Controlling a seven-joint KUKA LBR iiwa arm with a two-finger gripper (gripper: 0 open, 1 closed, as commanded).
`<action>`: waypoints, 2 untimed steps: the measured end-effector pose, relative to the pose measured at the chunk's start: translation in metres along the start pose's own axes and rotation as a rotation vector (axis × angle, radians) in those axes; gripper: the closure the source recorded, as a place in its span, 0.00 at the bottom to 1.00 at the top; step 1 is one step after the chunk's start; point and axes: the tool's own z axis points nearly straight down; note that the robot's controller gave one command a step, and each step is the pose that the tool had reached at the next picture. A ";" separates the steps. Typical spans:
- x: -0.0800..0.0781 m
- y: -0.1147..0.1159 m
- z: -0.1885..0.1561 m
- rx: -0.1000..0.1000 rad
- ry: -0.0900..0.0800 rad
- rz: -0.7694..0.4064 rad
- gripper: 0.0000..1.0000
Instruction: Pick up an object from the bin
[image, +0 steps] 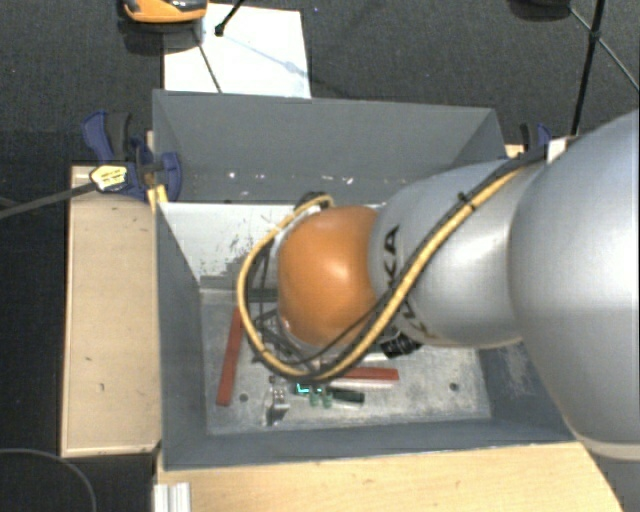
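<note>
The claw (284, 398) sits low near a red stick (229, 360); its opening I cannot tell.

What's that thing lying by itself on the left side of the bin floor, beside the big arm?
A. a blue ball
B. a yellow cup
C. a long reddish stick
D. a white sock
C: a long reddish stick lies on the floor of the bin near its left wall, leaning a little off vertical in the view, just left of the arm's orange cover.
</note>
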 end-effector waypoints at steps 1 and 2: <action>-0.002 -0.001 -0.004 -0.002 -0.007 0.004 0.00; -0.027 -0.063 0.025 -0.002 -0.008 -0.013 0.00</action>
